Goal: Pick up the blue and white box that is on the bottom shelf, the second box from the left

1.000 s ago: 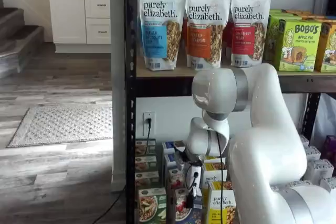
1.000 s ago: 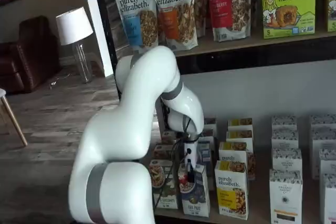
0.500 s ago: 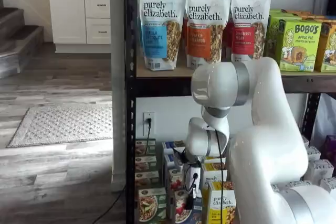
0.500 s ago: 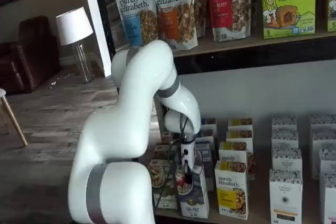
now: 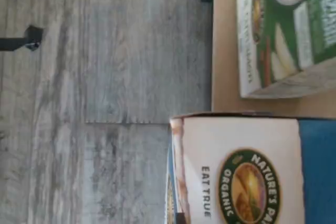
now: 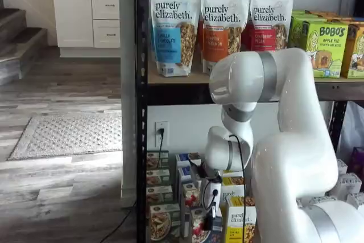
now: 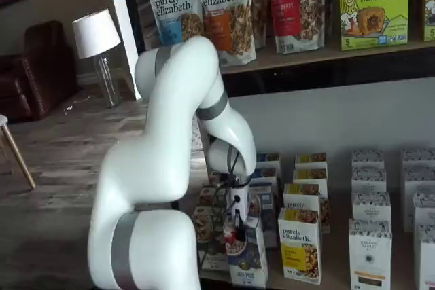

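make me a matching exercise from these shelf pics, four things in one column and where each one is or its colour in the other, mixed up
Things:
1. blue and white box
2. green-fronted carton
3. Bobo's apple pie box
4. table lamp

Places or states:
A. on the tan upper tier
B. on the floor, away from the rack
C. in the gripper, black fingers closed on it
D. front carton at the bottom shelf's end beside the black post

Pairs: 1-C, 2-D, 3-A, 4-B
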`<state>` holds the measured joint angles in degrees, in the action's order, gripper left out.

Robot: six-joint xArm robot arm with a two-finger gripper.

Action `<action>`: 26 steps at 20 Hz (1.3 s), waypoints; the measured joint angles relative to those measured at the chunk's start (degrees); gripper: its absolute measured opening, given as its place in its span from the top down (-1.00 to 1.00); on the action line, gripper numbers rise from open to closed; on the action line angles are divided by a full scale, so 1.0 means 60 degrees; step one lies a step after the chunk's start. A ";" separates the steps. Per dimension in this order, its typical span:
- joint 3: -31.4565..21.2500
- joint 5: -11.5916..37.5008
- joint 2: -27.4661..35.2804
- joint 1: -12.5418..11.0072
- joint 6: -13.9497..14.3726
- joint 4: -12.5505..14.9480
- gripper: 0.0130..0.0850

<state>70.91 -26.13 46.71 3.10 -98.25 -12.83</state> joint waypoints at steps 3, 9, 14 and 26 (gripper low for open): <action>-0.0579 0.0227 -0.0358 0.0045 -0.0033 -0.0059 0.11; -0.1497 0.0583 -0.0925 0.0168 -0.0122 -0.0247 0.11; -0.2195 0.0754 -0.1455 0.0346 -0.0389 -0.0701 0.11; -0.4162 0.0941 -0.3520 0.1042 0.0610 -0.0387 0.11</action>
<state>45.94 -20.48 25.60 9.35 -94.59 -15.16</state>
